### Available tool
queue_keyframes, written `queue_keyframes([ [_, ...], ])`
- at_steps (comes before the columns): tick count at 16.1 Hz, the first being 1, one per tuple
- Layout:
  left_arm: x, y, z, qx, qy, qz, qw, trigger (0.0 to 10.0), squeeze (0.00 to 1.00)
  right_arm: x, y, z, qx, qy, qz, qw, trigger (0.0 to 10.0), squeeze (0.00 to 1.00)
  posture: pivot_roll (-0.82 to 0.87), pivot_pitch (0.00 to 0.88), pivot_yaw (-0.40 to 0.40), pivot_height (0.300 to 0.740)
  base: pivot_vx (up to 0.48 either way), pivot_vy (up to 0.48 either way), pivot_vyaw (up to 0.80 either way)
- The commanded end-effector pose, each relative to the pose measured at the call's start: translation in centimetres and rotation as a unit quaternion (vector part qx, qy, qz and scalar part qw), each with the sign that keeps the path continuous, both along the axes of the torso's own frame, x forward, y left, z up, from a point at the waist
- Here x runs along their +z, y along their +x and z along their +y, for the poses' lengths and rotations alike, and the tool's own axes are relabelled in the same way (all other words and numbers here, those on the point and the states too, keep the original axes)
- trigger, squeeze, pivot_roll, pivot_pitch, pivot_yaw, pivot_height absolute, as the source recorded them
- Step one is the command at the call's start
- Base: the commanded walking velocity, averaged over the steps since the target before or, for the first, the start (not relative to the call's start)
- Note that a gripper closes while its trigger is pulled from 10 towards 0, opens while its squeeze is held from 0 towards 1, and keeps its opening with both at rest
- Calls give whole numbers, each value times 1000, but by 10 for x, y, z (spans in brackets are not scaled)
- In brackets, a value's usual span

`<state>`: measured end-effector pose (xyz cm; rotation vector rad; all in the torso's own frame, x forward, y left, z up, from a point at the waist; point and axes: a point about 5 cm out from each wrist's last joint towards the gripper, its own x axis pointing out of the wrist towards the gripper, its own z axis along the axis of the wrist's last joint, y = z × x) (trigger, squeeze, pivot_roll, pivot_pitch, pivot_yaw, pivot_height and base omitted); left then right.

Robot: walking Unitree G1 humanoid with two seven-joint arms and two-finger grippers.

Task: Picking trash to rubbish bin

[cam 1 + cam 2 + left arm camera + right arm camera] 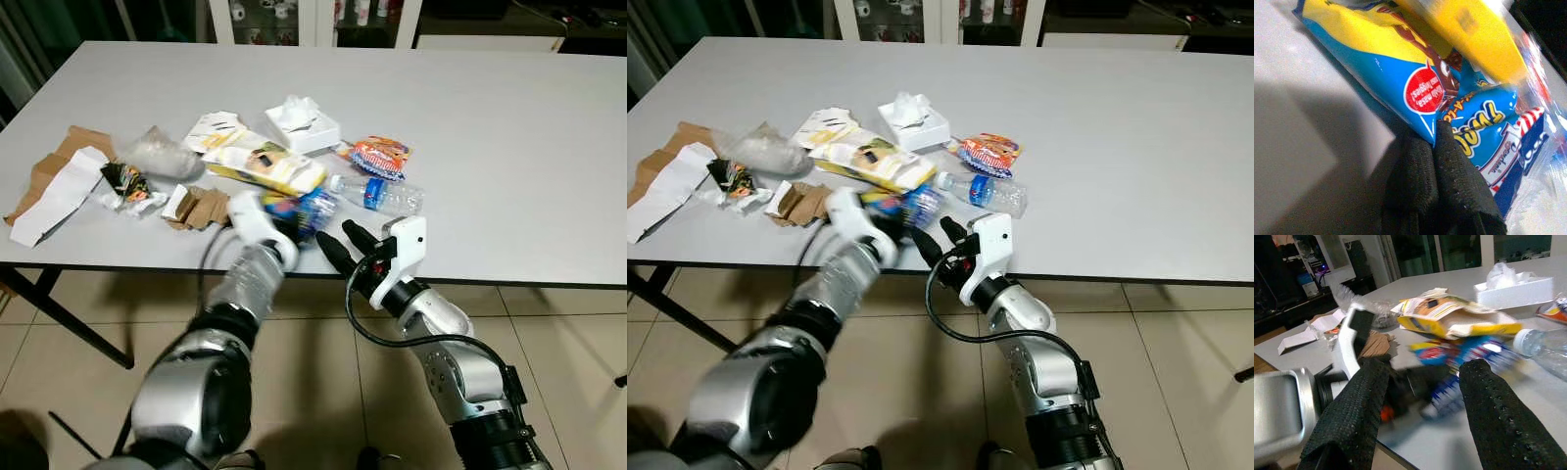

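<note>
Presently, left gripper (1442, 171), fingers pressed together on the blue snack wrapper (306, 210) beside the water bottle (380, 194) at the tabletop (490, 127) edge; right gripper (343, 250) spread nearby. Next: lift, carry binward.
</note>
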<state>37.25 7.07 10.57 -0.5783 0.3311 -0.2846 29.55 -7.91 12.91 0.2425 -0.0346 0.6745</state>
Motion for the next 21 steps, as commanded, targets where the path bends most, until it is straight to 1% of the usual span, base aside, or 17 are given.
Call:
queue_keyframes([
  [1,2,-3,-13,-47,20,-26,998,10000,0,3,1,2,7,0,-6,1000,10000,0,-28,108,15,740,0,0,0],
  [2,17,0,-17,-63,34,-79,994,10000,0,4,2,1,7,-1,-6,1000,10000,0,-22,103,17,740,0,0,0],
  [3,33,3,-16,-68,49,-129,988,10000,0,5,4,1,6,0,-7,1000,10000,0,-16,96,16,740,0,0,0],
  [4,52,4,-12,-76,83,-189,976,10000,0,6,6,1,7,0,-10,1000,10000,0,-6,88,16,740,0,0,0],
  [5,56,4,-11,-79,88,-201,973,10000,0,6,7,2,7,0,-10,1000,10000,0,-6,88,16,740,0,0,0],
  [6,70,2,-5,-88,110,-241,960,10000,0,7,8,3,9,0,-12,1000,10000,0,3,77,18,740,0,0,0],
  [7,73,1,-4,-90,117,-249,957,10000,0,7,9,4,9,0,-12,1000,10000,0,4,76,18,740,0,0,0],
  [8,78,-1,3,-87,149,-265,949,10000,0,7,10,4,10,1,-14,1000,10000,0,8,70,19,740,0,0,0],
  [9,82,-3,9,-82,161,-274,945,10000,0,8,11,5,10,3,-15,1000,10000,0,12,68,18,740,0,0,0],
  [14,83,-4,11,-80,162,-275,944,10000,0,8,12,5,10,3,-15,1000,10000,0,15,66,18,740,0,0,0],
  [15,111,-2,31,-12,172,-325,930,10000,0,9,15,8,14,4,-18,1000,10000,0,32,45,14,740,0,0,0],
  [16,122,-1,41,24,195,-343,919,10000,0,10,17,9,15,3,-22,1000,10000,0,34,40,13,740,0,0,0],
  [17,124,0,44,35,206,-348,914,10000,0,11,17,9,16,2,-24,1000,10000,0,34,40,13,740,0,0,0],
  [18,133,1,58,67,271,-366,888,10000,0,13,19,9,18,3,-28,999,10000,0,37,33,12,740,0,0,0],
  [19,137,1,64,75,290,-370,880,10000,0,13,19,9,17,2,-29,999,10000,0,40,31,12,740,0,0,0],
  [20,137,0,68,76,300,-369,876,10000,0,13,20,8,15,2,-30,999,10000,0,43,30,11,740,0,0,0],
  [21,129,0,75,73,321,-355,875,10000,0,13,22,7,8,0,-32,999,10000,0,49,28,11,740,0,0,0],
])
